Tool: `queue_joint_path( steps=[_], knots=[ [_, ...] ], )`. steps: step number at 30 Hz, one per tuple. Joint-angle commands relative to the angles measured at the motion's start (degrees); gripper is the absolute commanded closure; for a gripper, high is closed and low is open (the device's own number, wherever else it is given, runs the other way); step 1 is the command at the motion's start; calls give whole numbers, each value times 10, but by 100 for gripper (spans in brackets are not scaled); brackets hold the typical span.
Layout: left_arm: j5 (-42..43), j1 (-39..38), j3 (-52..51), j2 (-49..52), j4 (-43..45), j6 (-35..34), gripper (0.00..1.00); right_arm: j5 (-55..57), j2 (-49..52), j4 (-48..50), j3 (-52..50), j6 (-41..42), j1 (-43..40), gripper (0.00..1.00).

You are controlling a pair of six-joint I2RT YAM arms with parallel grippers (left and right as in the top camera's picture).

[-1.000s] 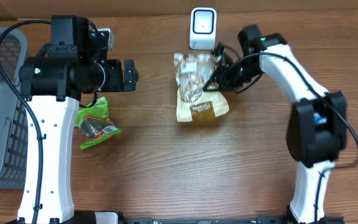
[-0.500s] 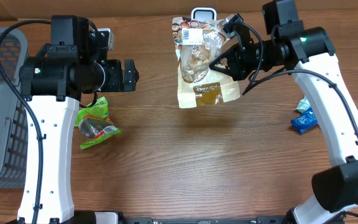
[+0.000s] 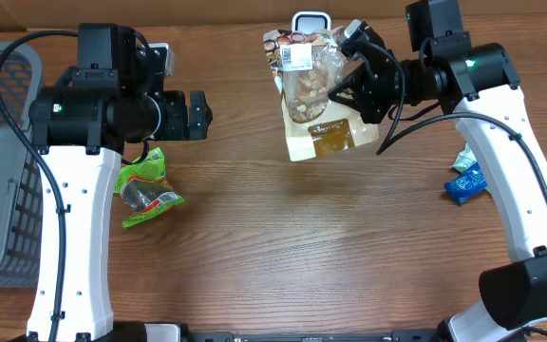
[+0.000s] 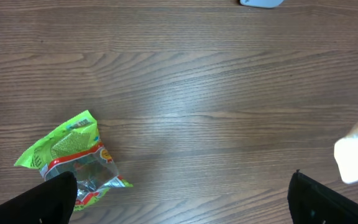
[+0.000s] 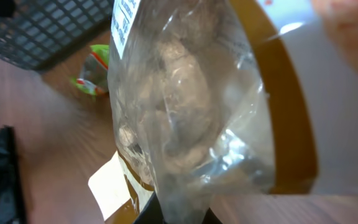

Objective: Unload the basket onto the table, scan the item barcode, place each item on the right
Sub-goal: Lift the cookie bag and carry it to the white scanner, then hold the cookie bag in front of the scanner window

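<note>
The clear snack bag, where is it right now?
The snack bag hangs top centre in the overhead view, pinched by the right gripper, partly covering the white scanner.

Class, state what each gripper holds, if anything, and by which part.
The right gripper holds the clear-windowed tan snack pouch by its clear front window; the open left gripper holds nothing.

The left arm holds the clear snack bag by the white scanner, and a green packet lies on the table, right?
No, the right tool holds the snack bag by the scanner, as the overhead view shows; the green packet does lie on the table.
</note>
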Motion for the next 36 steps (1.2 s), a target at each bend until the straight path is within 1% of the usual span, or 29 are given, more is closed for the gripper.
queue_joint_path(
  steps=[1, 6, 11, 12, 14, 17, 20, 22, 25, 30, 32, 33, 36],
  knots=[
    [-1, 0, 0, 2, 0, -6, 0, 15, -18, 7, 14, -46, 2, 96],
    [-1, 0, 0, 2, 0, -6, 0, 12, -7, 12, 13, -83, 2, 96],
    [-1, 0, 0, 2, 0, -6, 0, 24, 25, 38, 9, -78, 2, 96],
    [-1, 0, 0, 2, 0, -6, 0, 37, 32, 45, 9, -56, 2, 96],
    [-1, 0, 0, 2, 0, -6, 0, 90, 44, 71, 9, 22, 3, 96],
    [-1, 0, 0, 2, 0, -6, 0, 225, 58, 110, 9, 144, 13, 96],
    [-1, 0, 0, 2, 0, -6, 0, 350, 66, 146, 8, 214, 31, 96],
    [-1, 0, 0, 2, 0, -6, 0, 409, 71, 171, 8, 233, 44, 96],
    [-1, 0, 0, 2, 0, -6, 0, 489, 84, 215, 8, 233, 61, 96],
    [-1, 0, 0, 2, 0, -6, 0, 681, 128, 304, 8, 227, 82, 96],
    [-1, 0, 0, 2, 0, -6, 0, 753, 150, 339, 8, 195, 87, 96],
    [-1, 0, 0, 2, 0, -6, 0, 817, 171, 373, 8, 160, 91, 96],
    [-1, 0, 0, 2, 0, -6, 0, 901, 204, 443, 8, 84, 96, 96]
  ],
)
